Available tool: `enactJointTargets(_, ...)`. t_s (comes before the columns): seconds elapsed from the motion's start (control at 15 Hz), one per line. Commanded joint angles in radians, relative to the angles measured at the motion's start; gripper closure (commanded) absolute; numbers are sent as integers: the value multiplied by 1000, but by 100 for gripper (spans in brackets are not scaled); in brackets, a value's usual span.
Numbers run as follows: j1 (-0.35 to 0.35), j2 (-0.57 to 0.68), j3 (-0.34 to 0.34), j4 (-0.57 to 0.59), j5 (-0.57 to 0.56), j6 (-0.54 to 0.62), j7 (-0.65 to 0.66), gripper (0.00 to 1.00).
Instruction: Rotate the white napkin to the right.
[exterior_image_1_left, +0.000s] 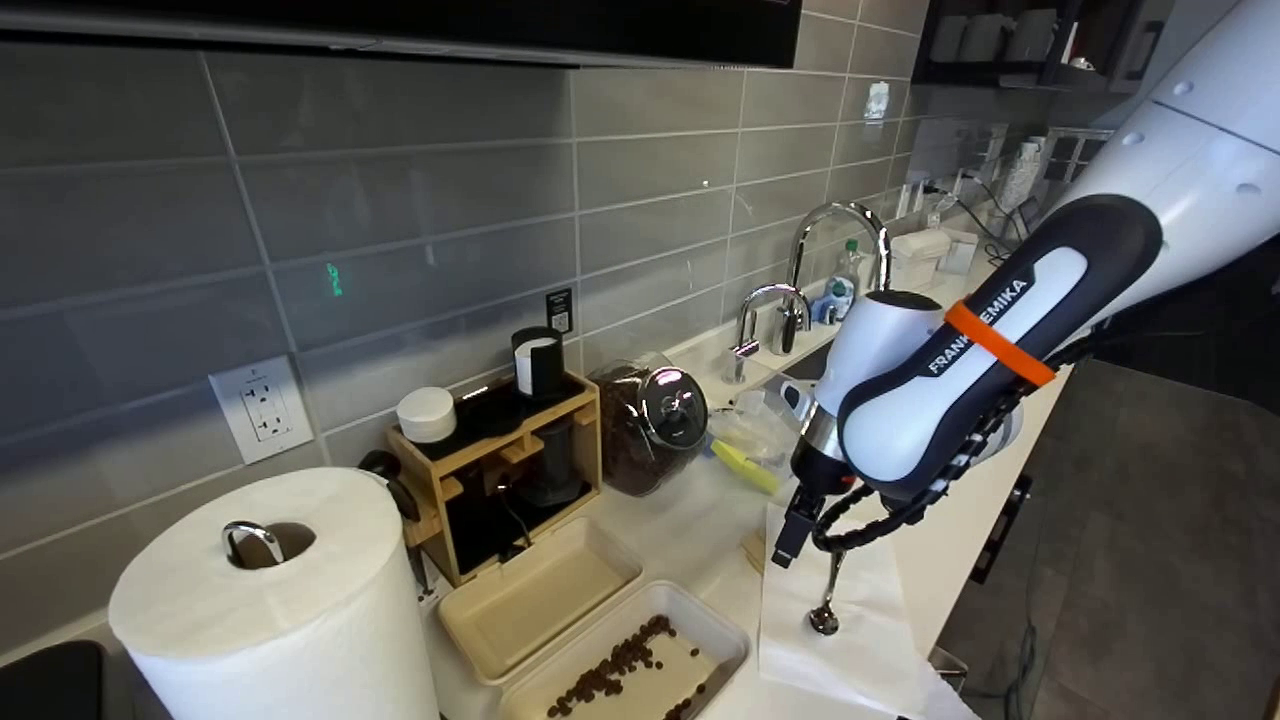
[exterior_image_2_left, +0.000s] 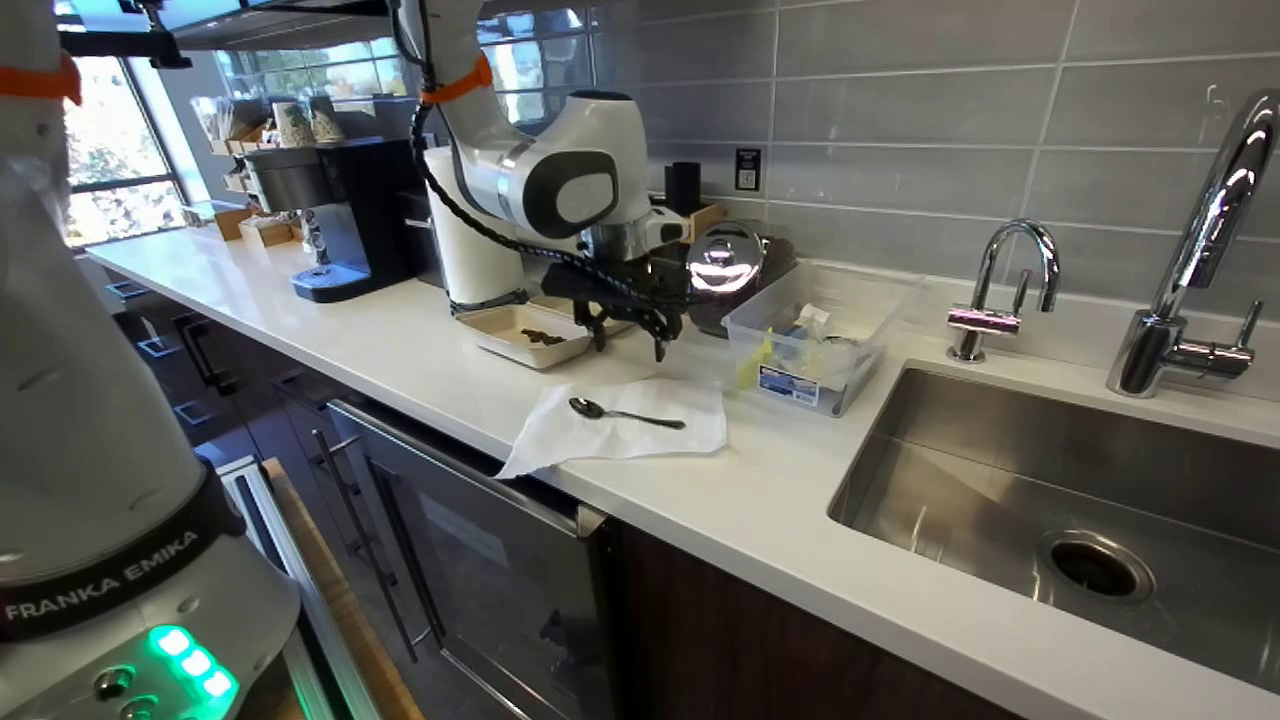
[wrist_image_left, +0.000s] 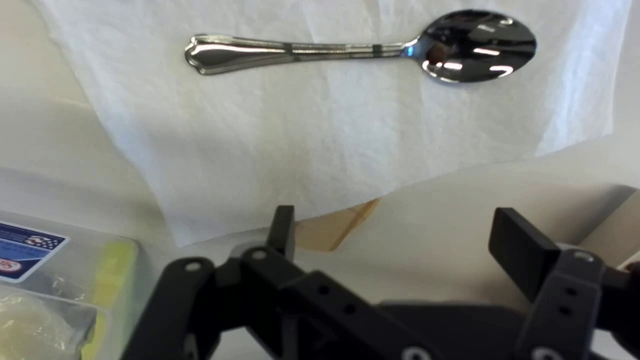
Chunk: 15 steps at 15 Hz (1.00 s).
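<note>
The white napkin (exterior_image_1_left: 800, 660) lies flat and slightly creased on the counter. In an exterior view its left corner hangs over the counter's front edge (exterior_image_2_left: 560, 440). A metal spoon (exterior_image_2_left: 640, 416) lies on the napkin. In the wrist view the napkin (wrist_image_left: 320, 130) and the spoon (wrist_image_left: 300, 51) fill the upper part. My gripper (wrist_image_left: 395, 220) is open and empty, fingers pointing down, above the napkin's wall-side edge. One finger overlaps that edge in the wrist view; the other is over bare counter. The gripper (exterior_image_2_left: 630, 348) appears apart from the napkin.
A tan flat piece (wrist_image_left: 327, 232) is partly under the napkin's edge. A pale tray with dark beans (exterior_image_1_left: 720, 625) stands beside the napkin. A clear plastic bin (exterior_image_2_left: 790, 385) stands on the other side, before the sink (exterior_image_2_left: 960, 500). A glass jar (exterior_image_1_left: 635, 440) and paper towel roll (exterior_image_1_left: 280, 640) stand nearby.
</note>
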<state>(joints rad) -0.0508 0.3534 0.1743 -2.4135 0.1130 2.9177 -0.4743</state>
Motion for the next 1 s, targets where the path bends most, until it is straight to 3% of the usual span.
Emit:
enactJointTargets(0.0, -66, 100, 40, 50, -52, 61, -29, 0)
enactJointTargets(0.27, -97, 145, 34, 69, -128, 81, -25, 0)
enactJointTargets(0.53, -72, 187, -7, 95, -205, 110, 3, 0)
enactJointTargets(0.93, -79, 249, -1, 137, -254, 109, 2, 0)
